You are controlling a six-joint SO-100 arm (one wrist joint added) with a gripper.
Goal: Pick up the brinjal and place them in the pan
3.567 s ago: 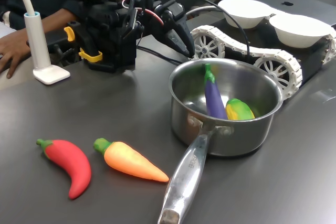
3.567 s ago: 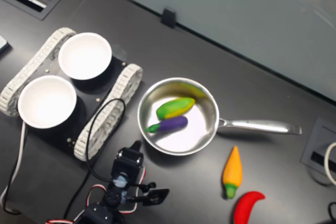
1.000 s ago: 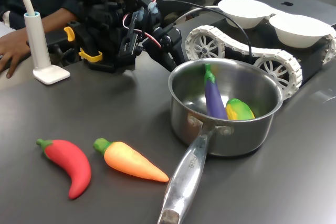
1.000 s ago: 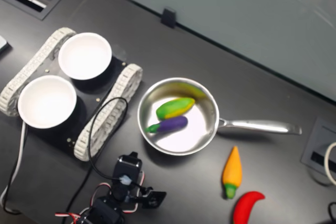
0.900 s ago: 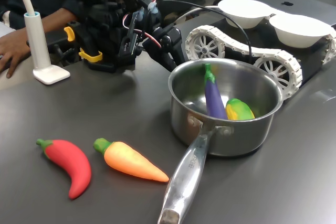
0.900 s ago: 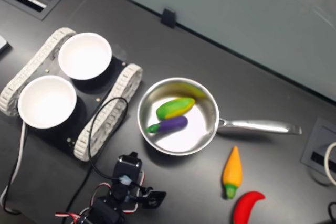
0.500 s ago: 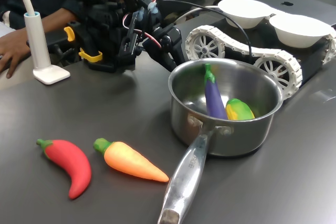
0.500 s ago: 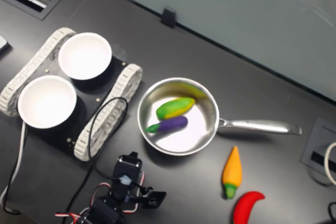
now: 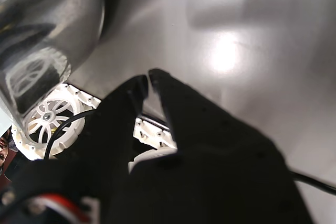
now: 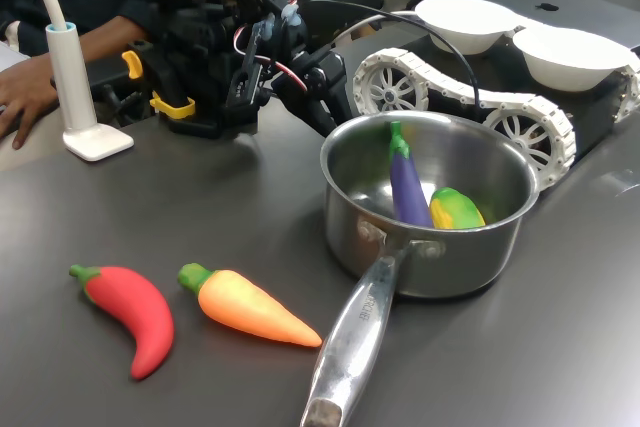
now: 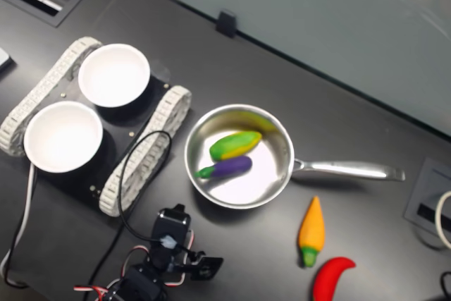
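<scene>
1st ext low side-on, 2nd overhead; both share pan point(image 10: 430, 209) point(image 11: 239, 156).

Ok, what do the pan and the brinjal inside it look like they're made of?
The pan looks like polished stainless steel: its wall is mirror-bright and reflects the tracked wheel beside it in the wrist view. The brinjal looks like matte moulded plastic or rubber, probably a toy: even purple, with no sharp highlights.

An orange carrot point(image 10: 247, 306) lies on the dark desk point(image 10: 150, 197), just beside a red chilli point(image 10: 132, 311). Well apart from the carrot, two white bowls point(image 11: 113, 74) sit atop a tracked vehicle point(image 11: 144, 162).
</scene>
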